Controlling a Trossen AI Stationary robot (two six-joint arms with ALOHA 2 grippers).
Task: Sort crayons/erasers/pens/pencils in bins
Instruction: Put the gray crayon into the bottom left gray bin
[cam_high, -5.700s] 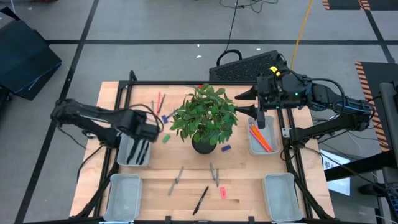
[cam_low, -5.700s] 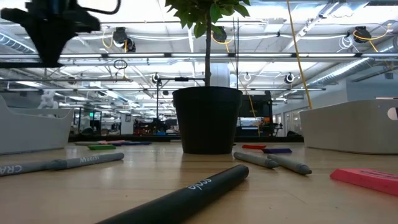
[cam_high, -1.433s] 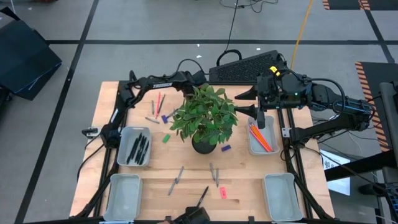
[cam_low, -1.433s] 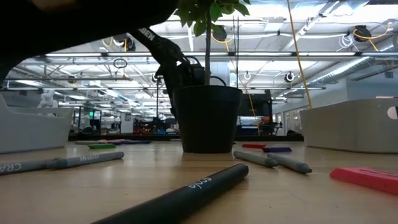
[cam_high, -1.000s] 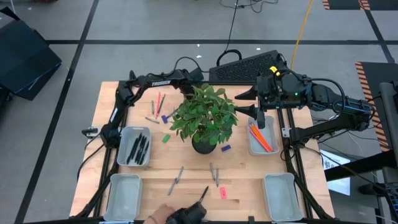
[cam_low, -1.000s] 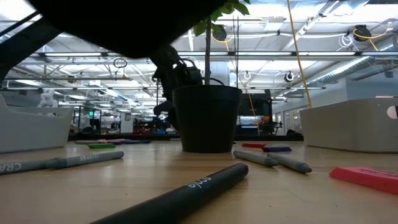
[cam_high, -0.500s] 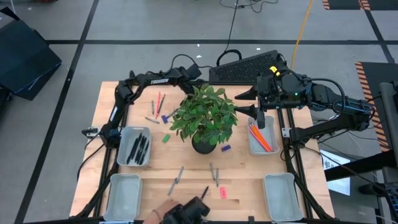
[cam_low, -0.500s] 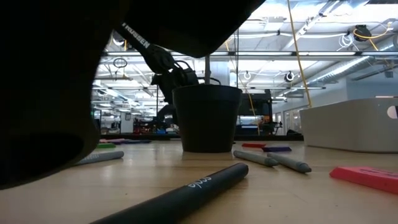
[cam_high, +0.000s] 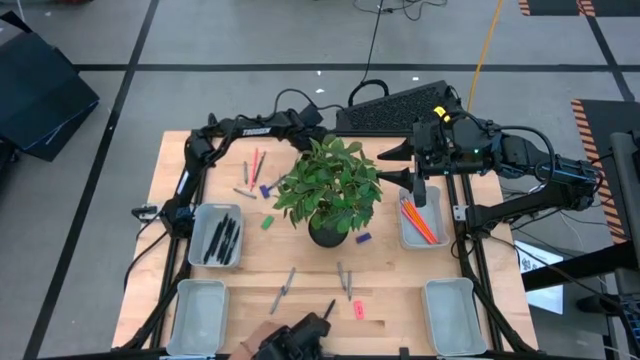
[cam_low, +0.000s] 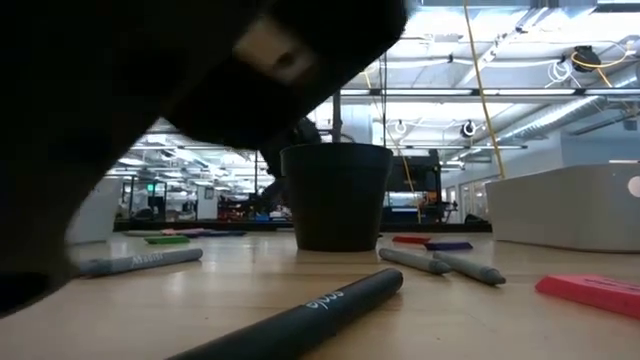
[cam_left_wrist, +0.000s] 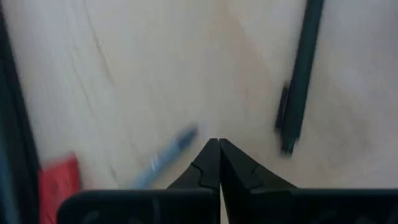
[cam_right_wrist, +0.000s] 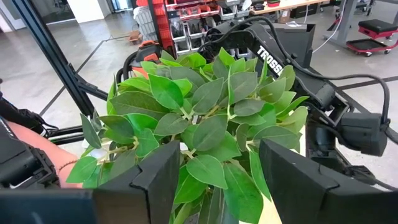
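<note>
four bins (cam_high: 197, 316) sit toward the surface's corners: black pens (cam_high: 222, 238) lie in the one by the left edge and orange pencils (cam_high: 420, 220) in the one by the right edge, while a loose black pen (cam_high: 325, 318) and a pink eraser (cam_high: 358, 310) lie close to the near edge. the left claw (cam_left_wrist: 219, 146), its fingers pressed together on nothing, hangs behind the plant pot (cam_low: 335, 195) by the far edge, above a stray pen (cam_left_wrist: 298, 81). the right claw (cam_high: 388, 163) gapes wide and empty at the plant's leaves (cam_right_wrist: 205, 124), while a person's hand (cam_high: 257, 336) holds a dark object (cam_high: 297, 340) at the near edge.
</note>
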